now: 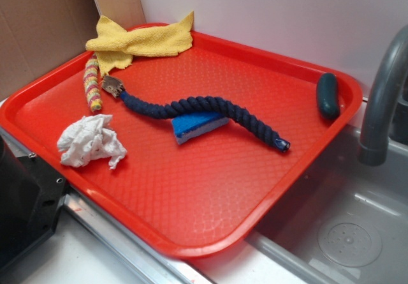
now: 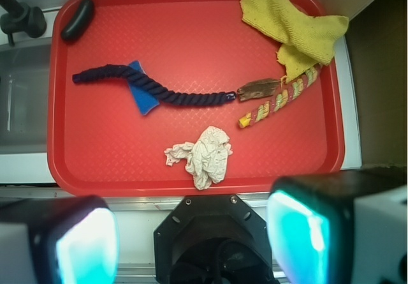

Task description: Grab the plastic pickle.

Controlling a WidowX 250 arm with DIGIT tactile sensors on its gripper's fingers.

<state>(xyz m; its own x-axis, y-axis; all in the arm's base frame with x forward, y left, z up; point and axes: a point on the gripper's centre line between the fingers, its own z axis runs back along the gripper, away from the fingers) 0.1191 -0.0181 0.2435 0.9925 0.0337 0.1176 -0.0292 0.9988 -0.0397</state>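
We're looking at a toy-kitchen test setup: grey faucet (image 1: 382, 99) over a steel sink (image 1: 344, 233) w/ drain, red serving tray (image 1: 191, 194) laid across its left edge, cardboard backdrop (image 1: 38, 29) and plain white wall (image 1: 268, 16) behind.

Both views are evenly and brightly lit, with only soft shadows cast. The red tray (image 1: 191, 188) is shown sharply. The pincer (image 2: 191, 233) fingers are blurred in the wrist view's foreground.
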